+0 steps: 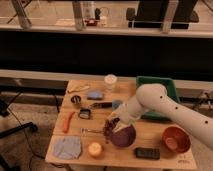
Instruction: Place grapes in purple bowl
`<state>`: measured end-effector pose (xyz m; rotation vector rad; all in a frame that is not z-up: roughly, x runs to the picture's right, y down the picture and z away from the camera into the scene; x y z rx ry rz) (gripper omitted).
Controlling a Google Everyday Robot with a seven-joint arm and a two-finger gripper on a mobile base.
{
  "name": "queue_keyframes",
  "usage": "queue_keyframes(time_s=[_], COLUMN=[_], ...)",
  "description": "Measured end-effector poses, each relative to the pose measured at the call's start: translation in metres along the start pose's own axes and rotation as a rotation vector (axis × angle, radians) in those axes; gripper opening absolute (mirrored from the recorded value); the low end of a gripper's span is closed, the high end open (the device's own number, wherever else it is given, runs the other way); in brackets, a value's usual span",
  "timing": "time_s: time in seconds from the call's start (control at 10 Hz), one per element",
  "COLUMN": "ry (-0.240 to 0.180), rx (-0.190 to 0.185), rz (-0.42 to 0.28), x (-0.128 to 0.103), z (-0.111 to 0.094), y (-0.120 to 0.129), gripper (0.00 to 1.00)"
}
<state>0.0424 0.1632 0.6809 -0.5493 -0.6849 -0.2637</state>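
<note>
Camera view, near edge of the wooden table (pixel 151 131) first: a rumpled blue-grey cloth (pixel 67 147) lies flat at the left corner. Just right of it sits a small round yellow object (pixel 95 148), smooth-looking; I cannot identify it. Further right lies a flat dark rectangular device (pixel 147 153), and at the right end stands a round orange-brown bowl (pixel 176 139).

One row back, centre: the purple bowl (pixel 124 136), round and smooth, stands upright. The grapes (pixel 108 128), a dark, knobbly cluster, hang at the bowl's left rim, not yet down inside it. My claw (pixel 113 122) is directly above them, opening at the top of the cluster; my white rounded arm runs up and right from there. Left of the grapes a thin metal utensil (pixel 90 131) lies flat, and further left an orange-red tapered item (pixel 68 121).

Mid-table: a small dark square object (pixel 85 114) and a black-handled tool (pixel 101 105).

Far side: a green rectangular tray (pixel 155 85) at the right, partly behind my arm; a blue sponge-like block (pixel 95 94); a small dark cup (pixel 76 99); a pale curved item (pixel 79 88); and a white cylindrical cup (pixel 110 81) near the far edge.
</note>
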Motion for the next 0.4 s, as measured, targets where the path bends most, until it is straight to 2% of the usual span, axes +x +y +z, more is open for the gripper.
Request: queue_keyframes(time_s=[0.4], ry=[0.024], rx=[0.006], rz=[0.037], x=[0.0104], z=[0.0007], y=[-0.0003], gripper=[0.78])
